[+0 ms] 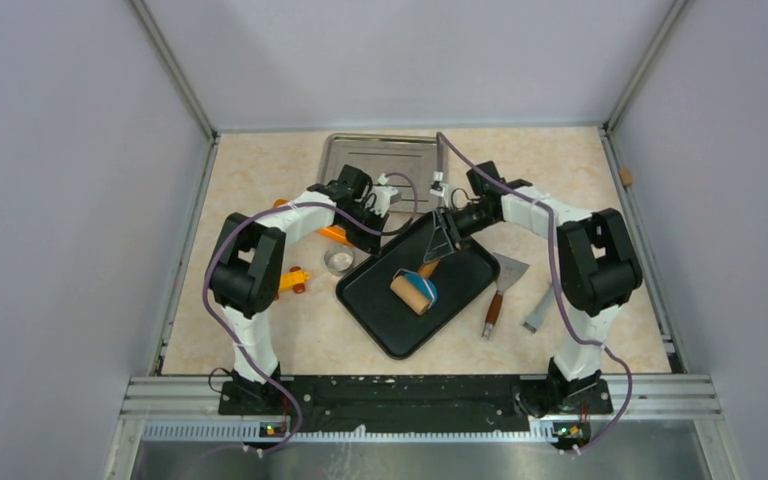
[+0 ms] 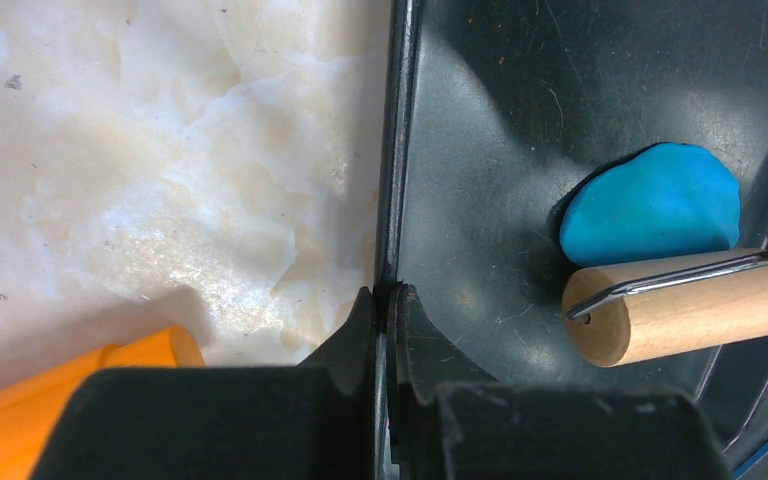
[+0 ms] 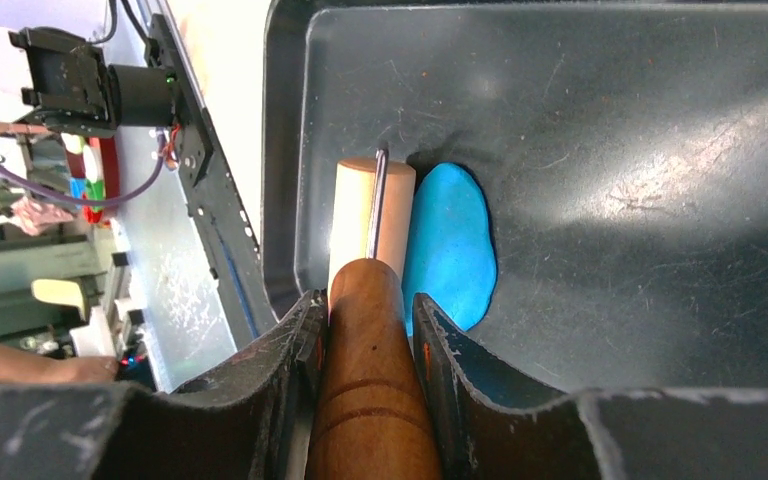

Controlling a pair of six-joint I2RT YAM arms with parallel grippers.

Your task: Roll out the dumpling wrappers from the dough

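Right pincer (image 3: 368, 305), angled down, grips roller (image 3: 355, 220) beside dough (image 3: 450, 250); left pincer (image 2: 385, 295) pinches tray rim (image 2: 392, 150).

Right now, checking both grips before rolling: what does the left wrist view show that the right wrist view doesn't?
Left wrist only: an orange object, left jaws shut on the black tray's rim. Right wrist only: right jaws clamping the roller's dark handle. Both: marble tabletop, blue dough, the pale roller barrel, the tray floor.

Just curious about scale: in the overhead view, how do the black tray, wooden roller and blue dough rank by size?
1. black tray
2. wooden roller
3. blue dough, though partly hidden by the roller
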